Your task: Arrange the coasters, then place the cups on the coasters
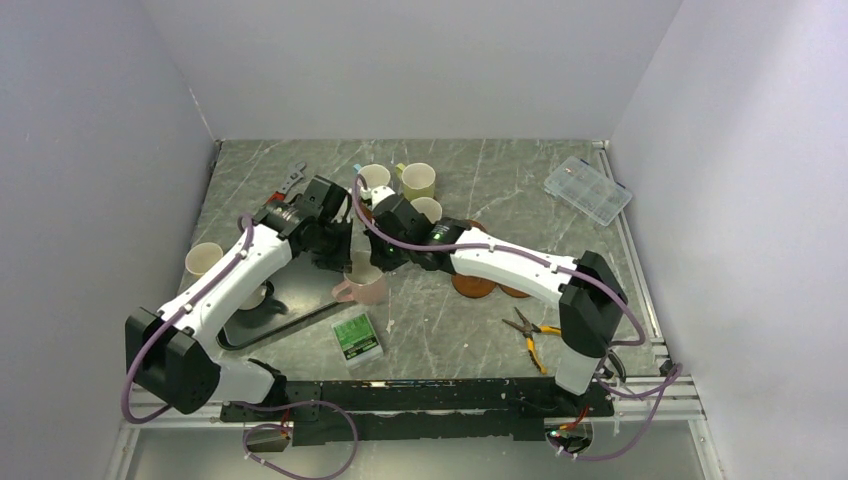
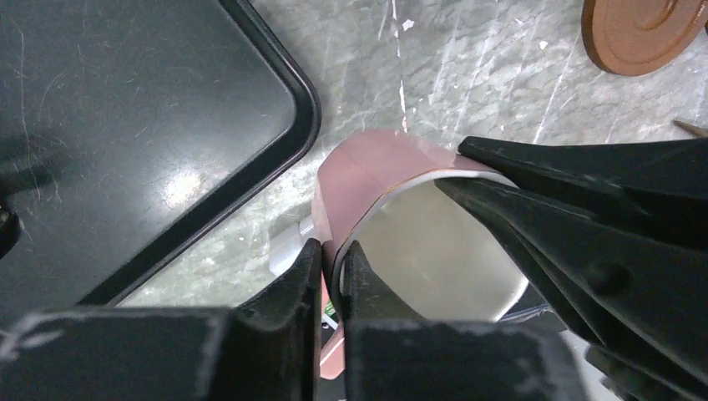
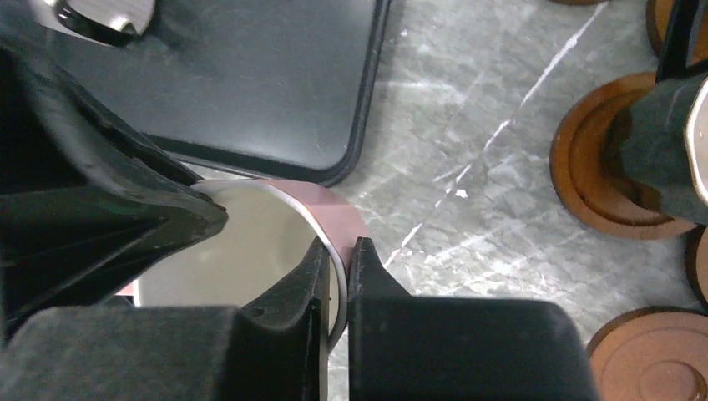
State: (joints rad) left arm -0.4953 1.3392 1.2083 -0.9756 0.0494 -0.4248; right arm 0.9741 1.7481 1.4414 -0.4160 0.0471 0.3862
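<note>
— Marbled grey table inside white walls: what is sitting on it, left to right?

— Item one: white cup, standing at the far left. Item two: black tray, lying near it. Item three: pink cup, held between the grippers off the tray's right corner, near the middle of the table. Item four: cluster of cups, standing behind it. Item five: coasters, lying to the right, partly under the right arm; the pink cup is not sitting on any of them. Pliers and a clear box are resting further right.

— And the grippers?

— Left gripper is pinching the pink cup's rim, one finger inside and one outside. Right gripper is clamping the same rim on the opposite side in the same way. Whether the cup is touching the table, I cannot tell.

— Step in hand?

— By my reading, a handover: the pink cup is passing from the left arm to the right, toward the coasters.

— Next move?

— Probably the left gripper letting go cleanly, without tipping the cup. After that, the right arm would be carrying it upright to a free coaster and centring it there.
</note>
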